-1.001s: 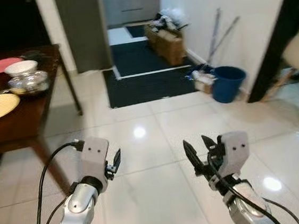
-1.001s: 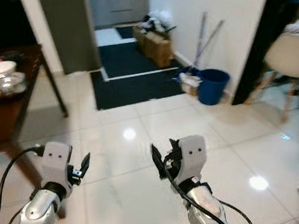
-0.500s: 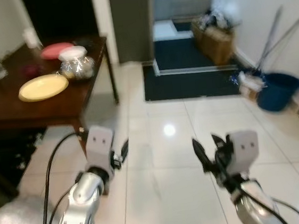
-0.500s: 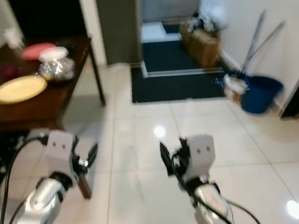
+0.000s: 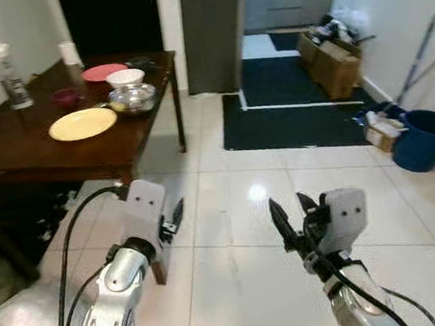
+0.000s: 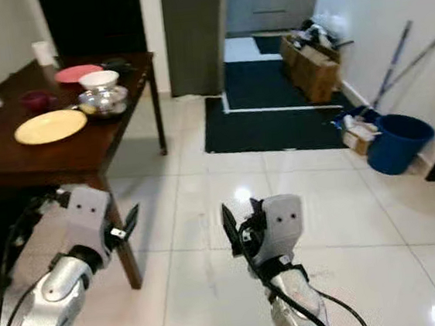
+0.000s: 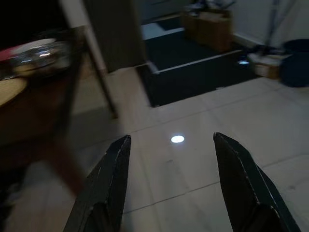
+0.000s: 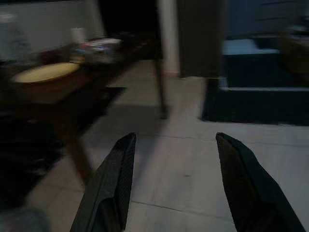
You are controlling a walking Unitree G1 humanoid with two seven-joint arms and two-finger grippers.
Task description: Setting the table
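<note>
A dark wooden table (image 5: 14, 157) stands at my left. On it lie a yellow plate (image 5: 83, 123), a pink plate (image 5: 104, 71), a white bowl (image 5: 125, 77), a shiny metal bowl (image 5: 132, 99), a dark red cup (image 5: 65, 96) and a clear bottle (image 5: 10, 76). My left gripper (image 7: 171, 140) is open and empty, raised over the floor just off the table's near corner. At the same height to its right, my right gripper (image 5: 287, 206) is also open and holds nothing. In the right wrist view the yellow plate (image 8: 46, 72) lies ahead on the table.
The table's near leg (image 6: 125, 250) stands close to my left arm. A dark rug (image 5: 298, 115) lies in the doorway ahead, with a cardboard box (image 5: 337, 65) beyond it. A blue bucket (image 5: 425, 138) and mop handles (image 5: 424, 52) stand by the right wall. White tiled floor (image 5: 246, 284) lies in front.
The camera has swung left, so the table and its dishes now show more fully and the bucket sits at the right edge. Both grippers stay open and raised as before.
</note>
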